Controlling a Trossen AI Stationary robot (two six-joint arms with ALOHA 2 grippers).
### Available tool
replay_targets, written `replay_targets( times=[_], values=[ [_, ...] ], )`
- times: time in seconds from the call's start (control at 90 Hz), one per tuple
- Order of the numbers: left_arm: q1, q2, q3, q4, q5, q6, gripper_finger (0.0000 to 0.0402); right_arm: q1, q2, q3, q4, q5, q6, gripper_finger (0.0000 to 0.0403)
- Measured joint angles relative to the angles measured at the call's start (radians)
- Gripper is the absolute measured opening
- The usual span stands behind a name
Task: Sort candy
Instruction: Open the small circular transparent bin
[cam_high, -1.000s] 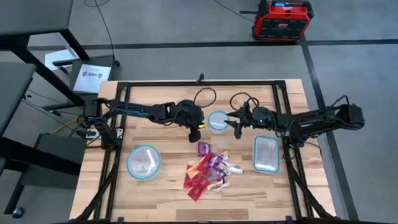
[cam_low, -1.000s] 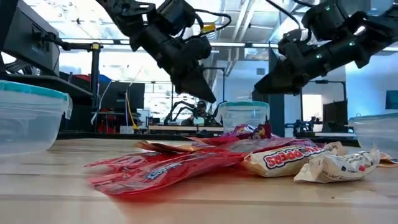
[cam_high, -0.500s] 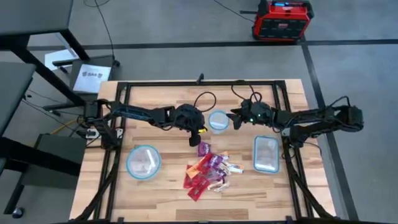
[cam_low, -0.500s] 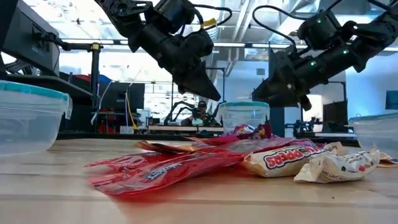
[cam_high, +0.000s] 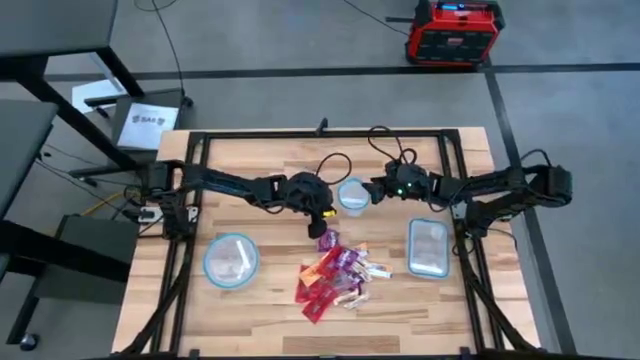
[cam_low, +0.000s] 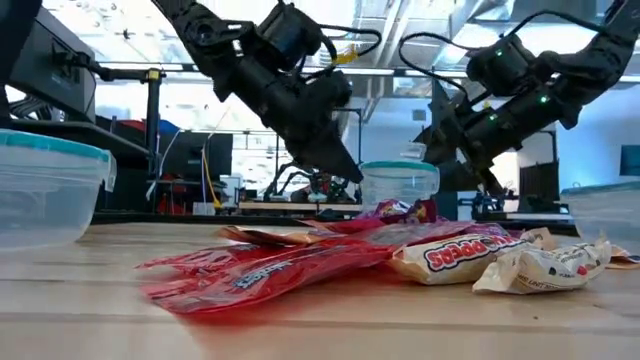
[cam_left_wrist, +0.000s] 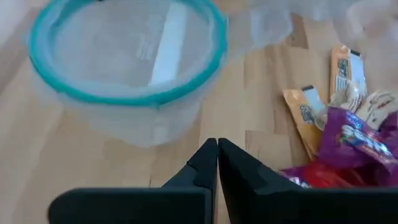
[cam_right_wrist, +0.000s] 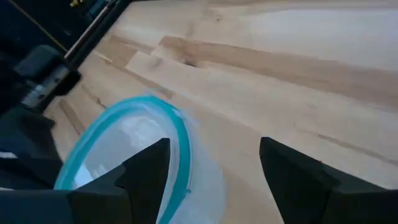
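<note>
The candy (cam_high: 335, 272) lies in a loose heap at about six o'clock from the table's middle, nearest the front edge: red wrappers toward the front, purple and orange ones toward the back, whitish ones on the right side. None of it is held.

The left gripper (cam_high: 318, 226) hangs just above the pile's back edge, fingers pressed together with nothing between them, as the left wrist view shows (cam_left_wrist: 216, 163). From its tips the nearest sweet, a purple one (cam_high: 328, 239), lies toward five o'clock, almost under them. The pile's long axis seems to run from eleven to five o'clock, roughly in line with the gripper's reach. The left arm is plainly the nearer one, so I judge the next pick falls to it, and its fingers must part first.

At nine o'clock from the pile stands a large round bowl (cam_high: 231, 261) with a bluish rim; I cannot tell whether anything is in it. At three o'clock is the rectangular tub (cam_high: 428, 247), which looks empty.

Farther back, at twelve o'clock from the pile, stands a small round bowl (cam_high: 351, 193), apparently empty. The right gripper (cam_high: 376, 192) is just beside its rim at three o'clock, fingers spread wide and empty.
</note>
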Motion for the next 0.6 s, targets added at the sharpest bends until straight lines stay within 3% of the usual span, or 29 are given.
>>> replay_targets(
  times=[0.222, 0.6],
  values=[
    [0.005, -0.003, 0.001, 0.014, -0.067, 0.014, 0.0000, 0.015, -0.004, 0.000, 0.000, -0.050, 0.020, 0.0235],
    [0.009, -0.011, 0.000, -0.080, -0.071, 0.046, 0.0000, 0.069, -0.031, -0.001, 0.006, -0.145, -0.001, 0.0235]
  ],
)
